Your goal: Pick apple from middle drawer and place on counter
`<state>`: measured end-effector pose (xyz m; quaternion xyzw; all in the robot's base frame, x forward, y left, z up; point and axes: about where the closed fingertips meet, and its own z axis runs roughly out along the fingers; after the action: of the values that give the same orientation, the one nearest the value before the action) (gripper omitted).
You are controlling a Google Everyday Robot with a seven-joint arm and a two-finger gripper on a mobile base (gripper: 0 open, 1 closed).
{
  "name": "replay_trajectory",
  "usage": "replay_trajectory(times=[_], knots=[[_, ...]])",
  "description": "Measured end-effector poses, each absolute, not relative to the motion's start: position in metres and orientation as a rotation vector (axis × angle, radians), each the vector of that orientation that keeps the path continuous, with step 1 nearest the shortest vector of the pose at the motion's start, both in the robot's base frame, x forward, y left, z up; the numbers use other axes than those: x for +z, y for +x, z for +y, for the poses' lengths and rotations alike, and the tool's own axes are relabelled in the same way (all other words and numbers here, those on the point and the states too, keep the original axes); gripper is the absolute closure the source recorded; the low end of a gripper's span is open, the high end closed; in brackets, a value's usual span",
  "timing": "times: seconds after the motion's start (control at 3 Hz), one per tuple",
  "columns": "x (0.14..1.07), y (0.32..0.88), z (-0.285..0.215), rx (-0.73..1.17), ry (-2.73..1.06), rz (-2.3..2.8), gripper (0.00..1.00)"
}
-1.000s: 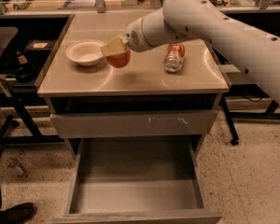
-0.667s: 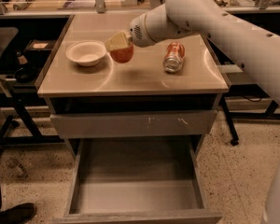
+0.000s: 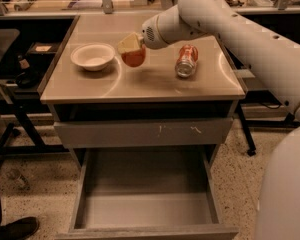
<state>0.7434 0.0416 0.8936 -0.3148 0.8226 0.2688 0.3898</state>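
Observation:
My gripper (image 3: 130,48) hangs over the middle of the counter (image 3: 140,84), shut on the red-orange apple (image 3: 134,57), which it holds just above the glossy beige top. The white arm reaches in from the upper right. Below, the middle drawer (image 3: 145,209) stands pulled out, its grey floor bare. The drawer front above it (image 3: 145,132), with white scratches, is closed.
A white bowl (image 3: 92,56) sits on the counter left of the apple. A red-and-silver drink can (image 3: 186,60) lies on its side to the right. Dark table legs stand at the left, a shoe (image 3: 15,229) at the lower left floor.
The gripper with the apple has shifted a little toward the back and right over the counter. Bowl, can and drawer have not moved.

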Motion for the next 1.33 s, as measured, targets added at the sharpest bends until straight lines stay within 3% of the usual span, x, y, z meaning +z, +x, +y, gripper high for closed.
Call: replay_trajectory(times=[1.33], knots=[[0.859, 0.773, 0.009, 0.716, -0.709, 2.233, 1.00]])
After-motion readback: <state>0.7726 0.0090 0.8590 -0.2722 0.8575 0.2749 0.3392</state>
